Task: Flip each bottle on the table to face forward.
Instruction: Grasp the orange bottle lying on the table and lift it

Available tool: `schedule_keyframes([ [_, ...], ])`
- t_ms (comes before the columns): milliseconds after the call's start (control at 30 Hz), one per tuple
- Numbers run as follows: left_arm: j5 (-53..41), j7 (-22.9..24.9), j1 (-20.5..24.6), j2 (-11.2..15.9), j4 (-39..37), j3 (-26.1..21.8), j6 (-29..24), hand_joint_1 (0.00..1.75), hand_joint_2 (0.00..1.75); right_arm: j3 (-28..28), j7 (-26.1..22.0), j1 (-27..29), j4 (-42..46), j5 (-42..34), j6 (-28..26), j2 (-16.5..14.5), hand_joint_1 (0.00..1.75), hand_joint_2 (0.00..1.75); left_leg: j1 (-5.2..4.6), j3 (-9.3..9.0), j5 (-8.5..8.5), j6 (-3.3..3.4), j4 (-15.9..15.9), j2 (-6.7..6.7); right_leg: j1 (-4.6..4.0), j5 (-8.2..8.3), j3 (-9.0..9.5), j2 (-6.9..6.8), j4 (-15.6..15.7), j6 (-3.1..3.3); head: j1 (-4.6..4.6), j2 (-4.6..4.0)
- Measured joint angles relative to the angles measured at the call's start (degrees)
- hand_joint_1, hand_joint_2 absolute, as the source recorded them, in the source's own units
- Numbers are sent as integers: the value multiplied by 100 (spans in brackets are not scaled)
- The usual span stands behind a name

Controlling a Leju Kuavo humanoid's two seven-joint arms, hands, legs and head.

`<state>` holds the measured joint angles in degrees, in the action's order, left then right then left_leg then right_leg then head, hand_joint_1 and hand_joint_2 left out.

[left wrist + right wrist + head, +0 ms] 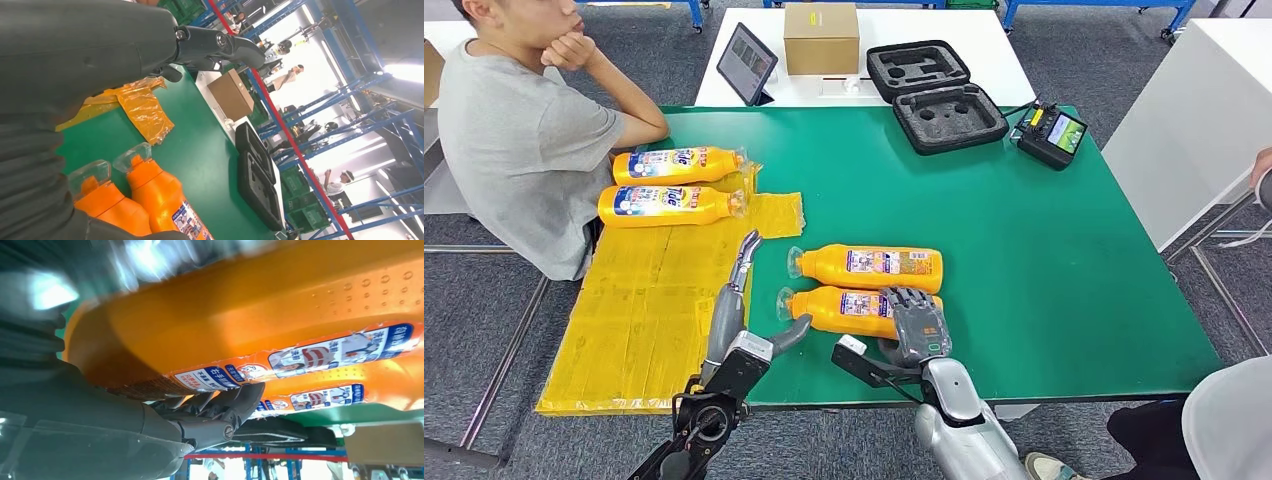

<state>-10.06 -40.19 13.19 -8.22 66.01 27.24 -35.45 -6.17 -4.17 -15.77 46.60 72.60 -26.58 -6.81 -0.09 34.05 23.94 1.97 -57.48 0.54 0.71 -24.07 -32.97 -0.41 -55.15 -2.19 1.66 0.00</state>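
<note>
Green table (1044, 250) mid-frame in the head view, w/ a yellow plastic sheet (639, 320) draped over its lower-left edge. Two orange plastic detergent bottles w/ blue front labels (674, 185) sit upper left on that sheet, prob already done. Two orange plastic bottles showing back labels (869, 268) lie side by side at center; the nearer back-label bottle (844, 310) has the right hand (916, 325) draped over its base end, fingers curled onto it. Left hand (744, 300) is near its clear cap, fingers straight and apart, holding nothing.

Imo roll it w/ both ends supported so the neighbour doesn't get bumped.

Right wrist view is blurry up close, so can't tell how far the fingers wrap underneath. A person's elbow rests at the table's upper-left corner.
</note>
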Motion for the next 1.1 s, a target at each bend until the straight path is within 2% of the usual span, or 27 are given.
schedule_keyframes([
  [233,14,0,4,0,-1,28,-11,0,175,14,-90,-47,-72,-98,102,15,175,175,0,-21,7,-2,2,1,0,-7,-10,1,2,3,-1,0],
  [300,63,0,8,1,1,54,-56,0,175,85,-522,-96,-125,-543,298,20,175,175,0,-44,16,-3,3,9,0,-16,-15,7,3,6,-1,0],
  [433,197,0,9,-3,121,87,-315,0,175,350,-1819,-167,-140,-1973,904,9,175,175,0,-57,23,-8,3,56,-1,0,29,44,3,10,-2,0],
  [533,224,0,-16,-61,369,-1,-430,0,175,438,-2337,-121,-138,-2659,1025,-35,175,175,1,-51,15,-3,1,58,-6,17,36,47,3,16,1,0],
  [733,408,0,-208,-315,864,-438,-457,0,175,517,-2641,-32,-106,-3351,887,-70,175,175,11,-33,13,-6,2,55,-11,15,21,46,1,17,0,0],
  [933,569,0,-337,-524,1122,-796,-459,0,175,542,-2751,12,-91,-3585,762,-82,175,175,10,-16,13,-6,2,52,-9,14,6,46,1,17,0,0],
  [1100,1124,0,-404,-675,1193,-1004,-414,0,175,545,-2887,38,-90,-3918,564,-82,175,175,9,-5,13,-6,1,37,-8,14,-3,42,1,16,0,0],
])
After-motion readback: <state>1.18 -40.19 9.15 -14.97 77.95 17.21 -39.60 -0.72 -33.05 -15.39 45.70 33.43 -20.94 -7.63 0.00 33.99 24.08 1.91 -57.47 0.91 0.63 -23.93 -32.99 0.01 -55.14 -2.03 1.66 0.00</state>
